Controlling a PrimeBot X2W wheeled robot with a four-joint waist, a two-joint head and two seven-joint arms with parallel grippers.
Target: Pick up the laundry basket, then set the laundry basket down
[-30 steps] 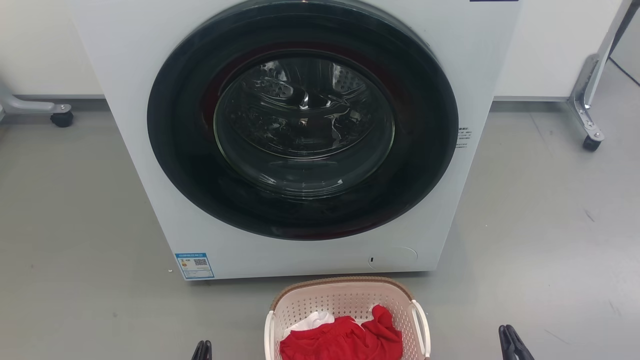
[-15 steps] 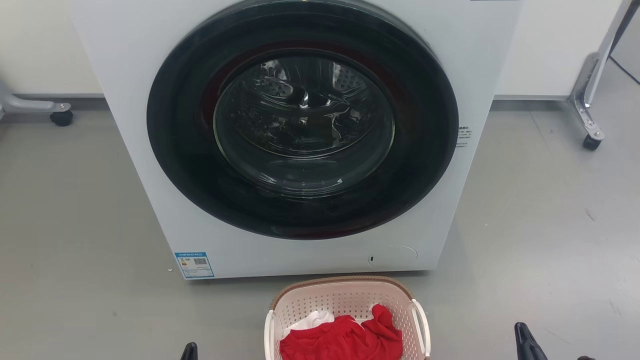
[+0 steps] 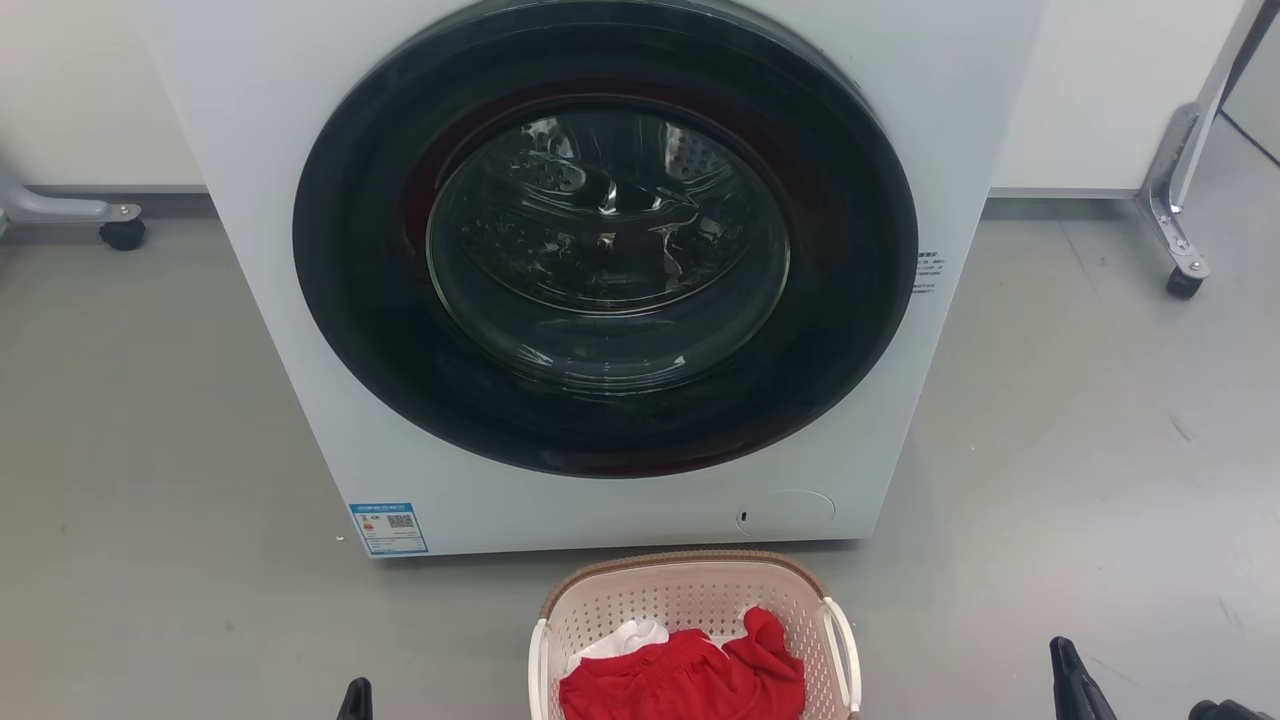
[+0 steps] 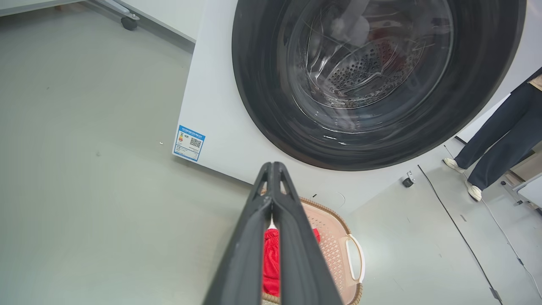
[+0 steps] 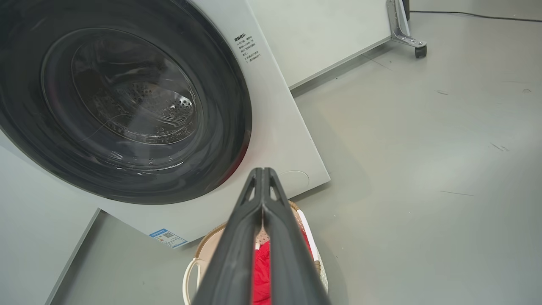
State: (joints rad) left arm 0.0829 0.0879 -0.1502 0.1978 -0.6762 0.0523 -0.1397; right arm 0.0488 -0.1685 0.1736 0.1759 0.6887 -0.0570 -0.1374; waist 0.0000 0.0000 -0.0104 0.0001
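The laundry basket [image 3: 690, 600], pale pink-beige with a brown rim and white loop handles, stands on the floor before the washer, holding red and white clothes. It also appears in the left wrist view [image 4: 334, 250] and the right wrist view [image 5: 203, 250]. My left gripper [image 3: 355, 700] peeks in at the bottom edge, well left of the basket. My right gripper [image 3: 1068, 685] is at the lower right, well clear of it. Seen from the wrists, the left gripper [image 4: 274, 167] and the right gripper [image 5: 263, 173] both have their fingers pressed together, holding nothing.
A white front-loading washer [image 3: 600, 270] with a dark round door stands right behind the basket. Wheeled metal legs [image 3: 1180, 250] are at the right and another caster [image 3: 122, 235] at the left. A person's legs [image 4: 499, 140] stand right of the washer. Grey floor lies open on both sides.
Both grippers have moved outward in the head view, the left further left, the right further right. The basket has stayed put.
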